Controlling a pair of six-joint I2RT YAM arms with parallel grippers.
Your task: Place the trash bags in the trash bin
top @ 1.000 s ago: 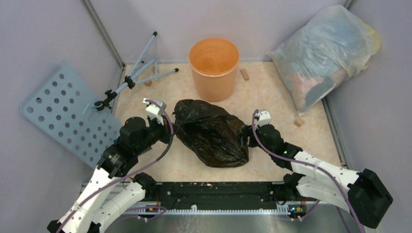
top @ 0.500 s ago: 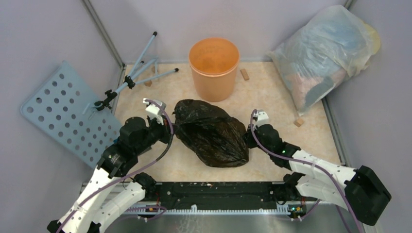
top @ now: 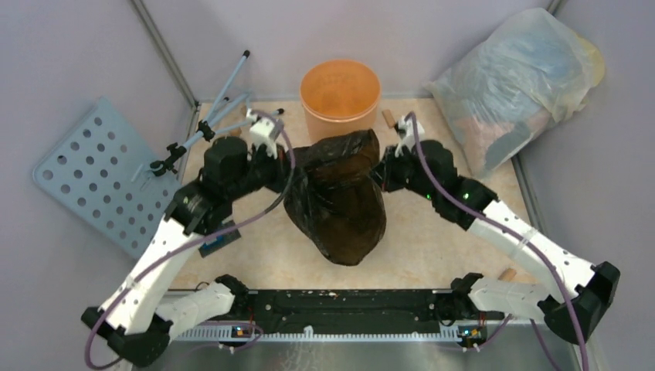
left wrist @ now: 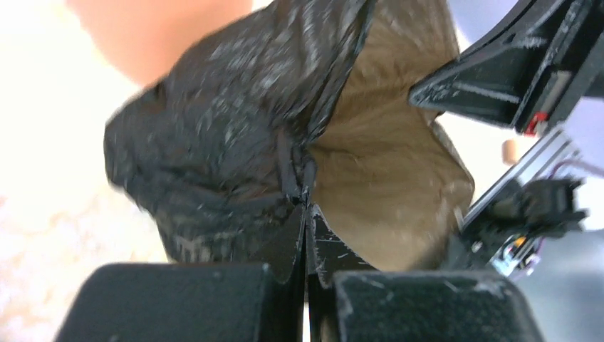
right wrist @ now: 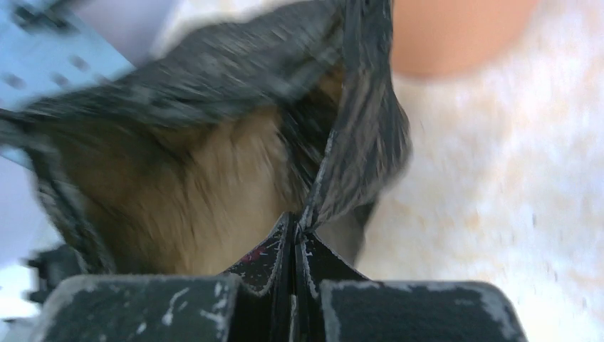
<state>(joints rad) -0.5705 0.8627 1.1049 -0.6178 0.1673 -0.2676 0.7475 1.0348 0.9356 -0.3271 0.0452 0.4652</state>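
- A beige marbled surface (top: pixel 432 255) carries the scene, with the two arm bases at its near edge.
- One black trash bag (top: pixel 340 201) hangs stretched between the two grippers at the middle of the surface. It is wide at the top and narrows to a rounded lower end. Whether that end touches the surface cannot be told.
- The film is thin, glossy and crinkled. In the wrist views the stretched parts show brownish, with light coming through.
- The left gripper (top: pixel 293 162) is clamped tight on a fold at the bag's upper left edge. Its fingertips (left wrist: pixel 315 235) meet with plastic pinched between them.
- The right gripper (top: pixel 381 166) is likewise closed on the bag's upper right edge, pinching a pleat of film (right wrist: pixel 335 157).
- Just behind the bag stands the round orange trash bin (top: pixel 324 116), upright. The bag's top edge overlaps its near wall in the overhead view. Its orange inside is visible down to the bottom.
- In the far right corner a big translucent stuffed bag (top: pixel 517 85) leans against the wall.
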